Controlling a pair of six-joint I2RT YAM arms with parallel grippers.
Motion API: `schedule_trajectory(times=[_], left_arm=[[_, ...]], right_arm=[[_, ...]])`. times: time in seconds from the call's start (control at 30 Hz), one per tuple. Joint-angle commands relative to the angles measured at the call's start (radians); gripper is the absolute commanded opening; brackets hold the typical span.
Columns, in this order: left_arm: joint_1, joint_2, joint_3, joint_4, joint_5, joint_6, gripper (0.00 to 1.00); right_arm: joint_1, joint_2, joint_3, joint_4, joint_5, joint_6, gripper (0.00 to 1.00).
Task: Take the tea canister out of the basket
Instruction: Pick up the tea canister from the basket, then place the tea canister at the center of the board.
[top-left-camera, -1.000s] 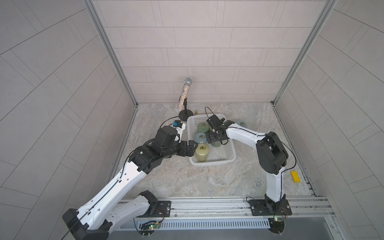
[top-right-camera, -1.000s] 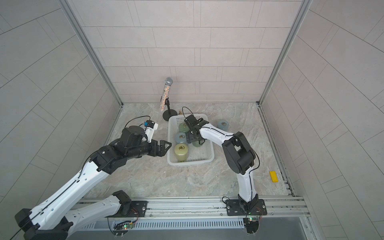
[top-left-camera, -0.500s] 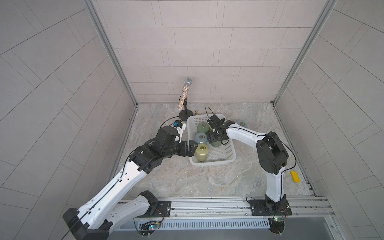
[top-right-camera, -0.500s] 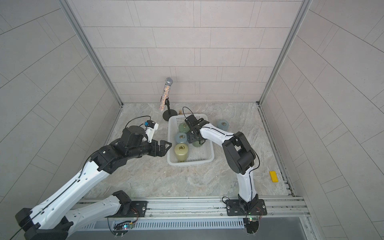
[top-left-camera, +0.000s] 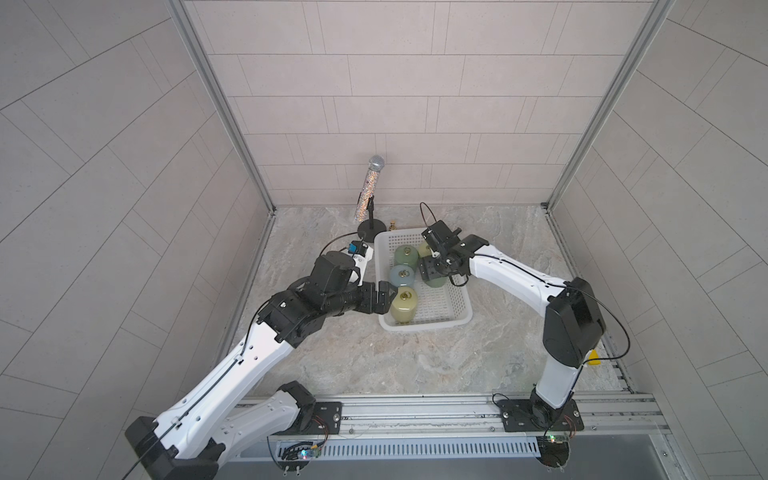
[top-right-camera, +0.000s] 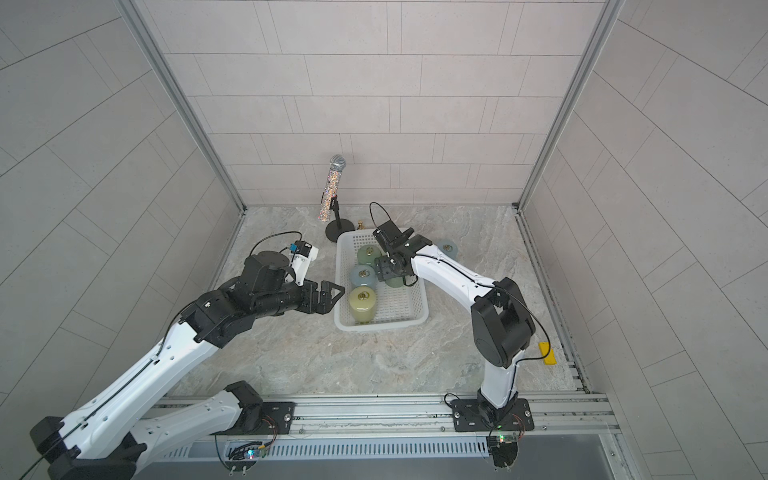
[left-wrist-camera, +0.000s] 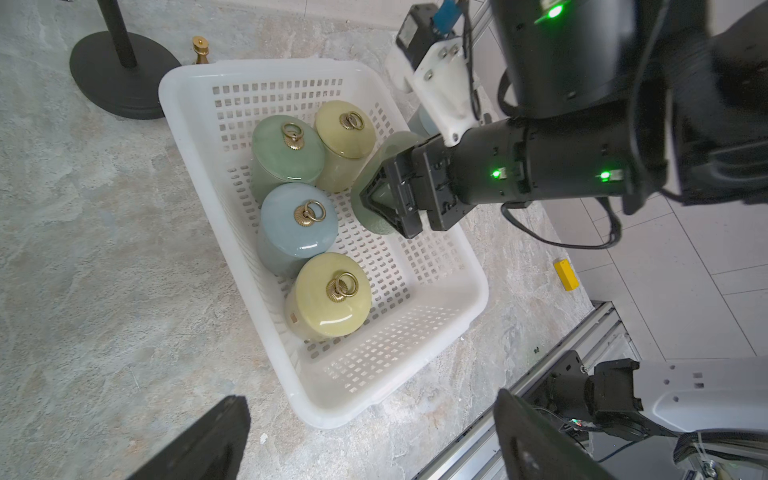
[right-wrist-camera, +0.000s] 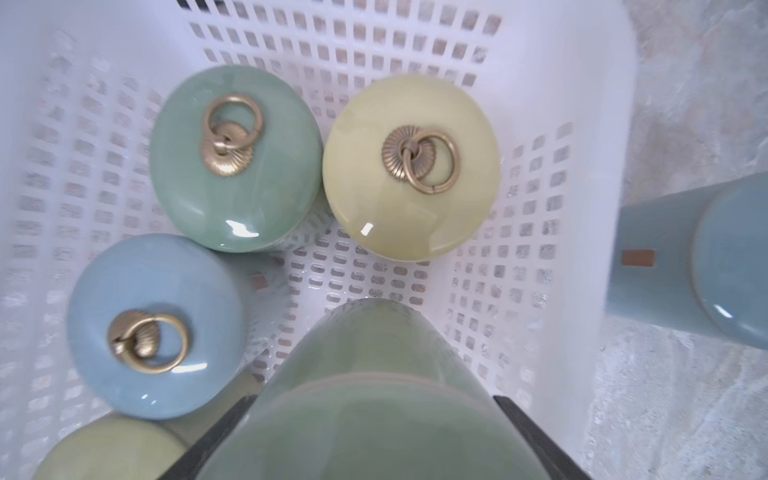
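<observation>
The right gripper clamps the broad green canister between widely spread jaws, evidently to lift it clear of the basket.

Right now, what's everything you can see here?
table: one, grey marble, below everything
basket: one, white, mid-table
yellow canisters: two, yellow, in basket
green canister: one, green, in basket
blue canister: one, blue, in basket
held canister: one, green, gripped over basket
loose canister: one, blue, beside basket
microphone: one, glittery, behind basket
brass knob: one, gold, behind basket
block: one, yellow, table edge
left gripper: one, black, open beside basket
right gripper: one, black, shut on held canister
</observation>
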Motion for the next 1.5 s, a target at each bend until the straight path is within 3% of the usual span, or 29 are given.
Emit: schedule_trajectory(times=[0.0,0.33,0.67,0.93,1.47], left_arm=[[-0.007,0.012,0.036,0.031,0.03,0.007,1.0],[-0.06,0.08,0.058,0.101,0.044,-0.008,1.0],[-0.113,0.153,0.108,0.126,0.028,-0.005,1.0],[-0.126,0.171,0.111,0.124,-0.014,-0.018,1.0],[-0.126,0.185,0.134,0.086,-0.045,0.023,1.0]], right_arm=[[0.001,-0.099,0.011,-0.02,0.052,0.008,0.68],[-0.123,-0.279,-0.025,-0.089,0.04,0.009,0.68],[-0.426,-0.345,-0.129,-0.072,-0.028,-0.03,0.68],[-0.601,-0.25,-0.138,-0.011,-0.041,0.001,0.69],[-0.642,0.038,-0.004,0.087,0.065,0.018,0.71]])
